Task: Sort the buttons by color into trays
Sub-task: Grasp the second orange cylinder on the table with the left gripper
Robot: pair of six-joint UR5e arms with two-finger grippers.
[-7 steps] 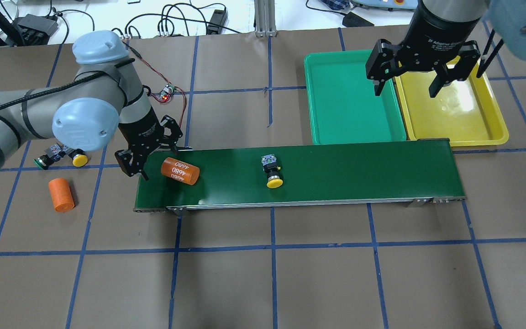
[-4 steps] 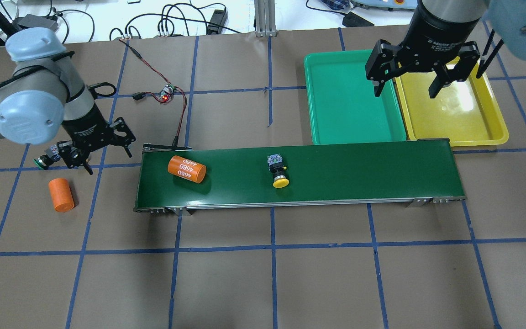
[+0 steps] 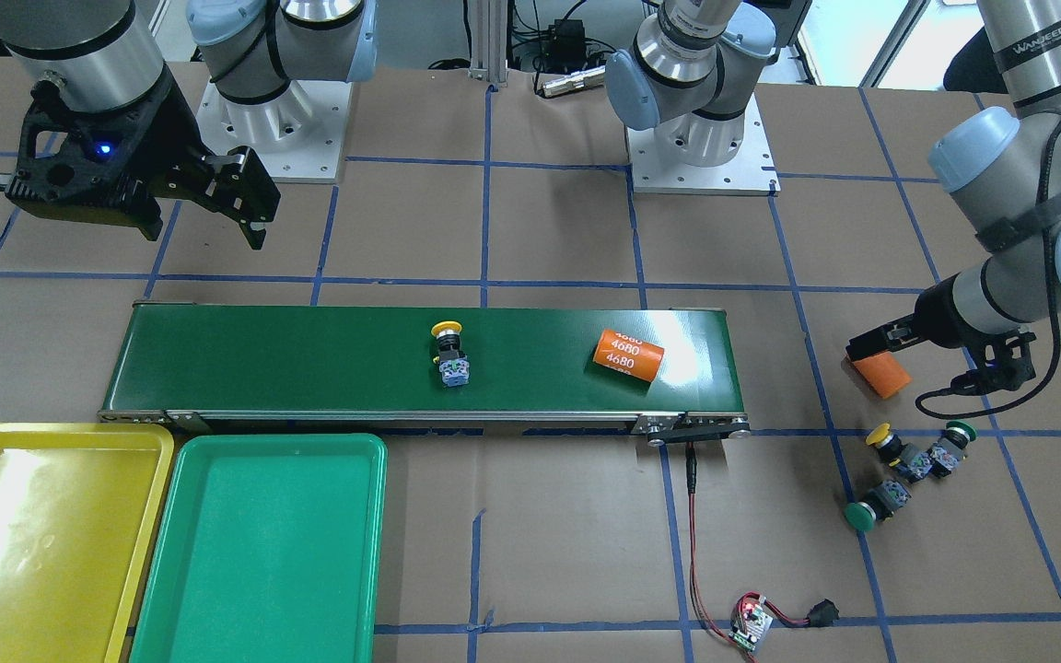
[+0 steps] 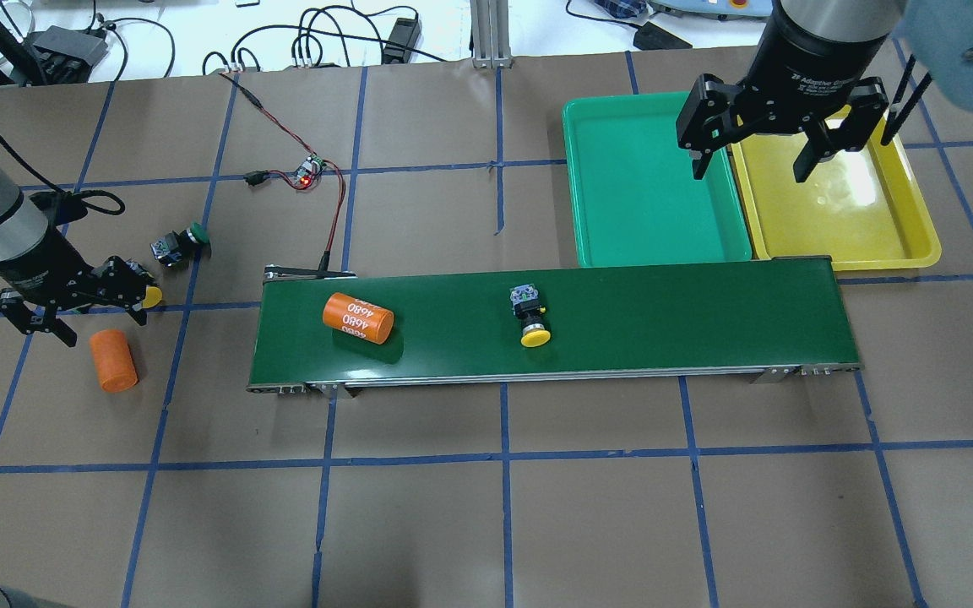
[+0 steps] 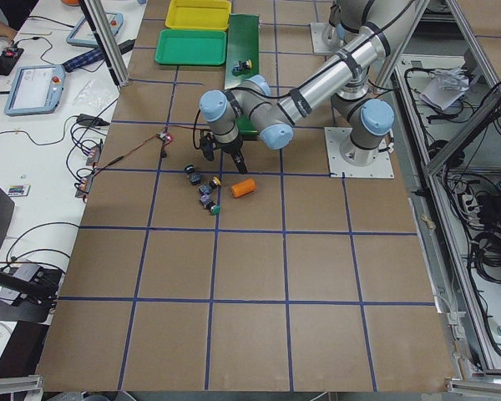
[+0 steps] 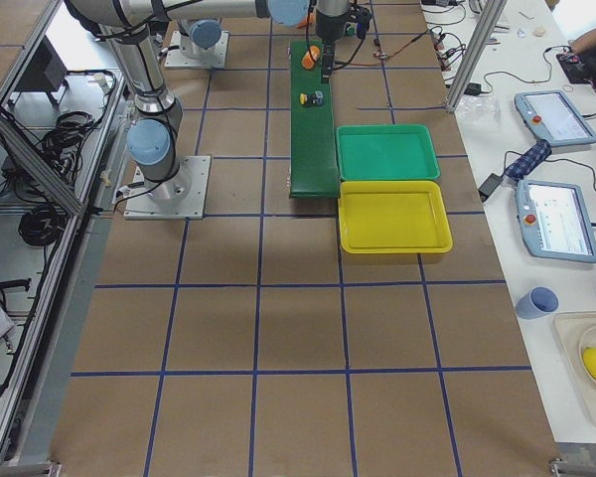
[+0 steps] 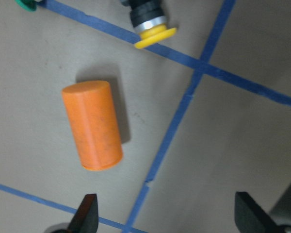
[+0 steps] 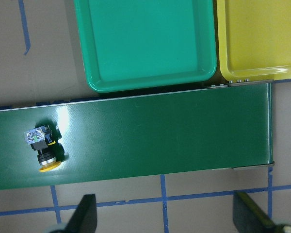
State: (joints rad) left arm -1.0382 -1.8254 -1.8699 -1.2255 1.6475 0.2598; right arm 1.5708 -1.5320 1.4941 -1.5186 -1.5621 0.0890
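One yellow button (image 4: 530,321) lies on the conveyor belt (image 4: 664,321), also seen in the right wrist view (image 8: 41,153). Off the belt's left end lie a yellow button (image 3: 890,442) and two green buttons (image 3: 950,447) (image 3: 871,506). My left gripper (image 4: 94,325) hovers open and empty beside them, over a plain orange cylinder (image 7: 93,125). At the far right sit the green tray (image 4: 651,181) and the yellow tray (image 4: 841,211), both with nothing in them. My right gripper (image 4: 750,165) hangs open and empty above the belt's right part.
An orange cylinder marked 4680 (image 4: 357,317) lies on the belt's left part. A small circuit board (image 4: 309,176) with red wires sits behind the belt's left end. Cables and boxes line the table's far edge. Blue tape lines cross the brown tabletop.
My left arm has swung left, from the belt's left end to above the plain orange cylinder, uncovering a green button. The marked cylinder and the yellow button have ridden rightwards on the belt.
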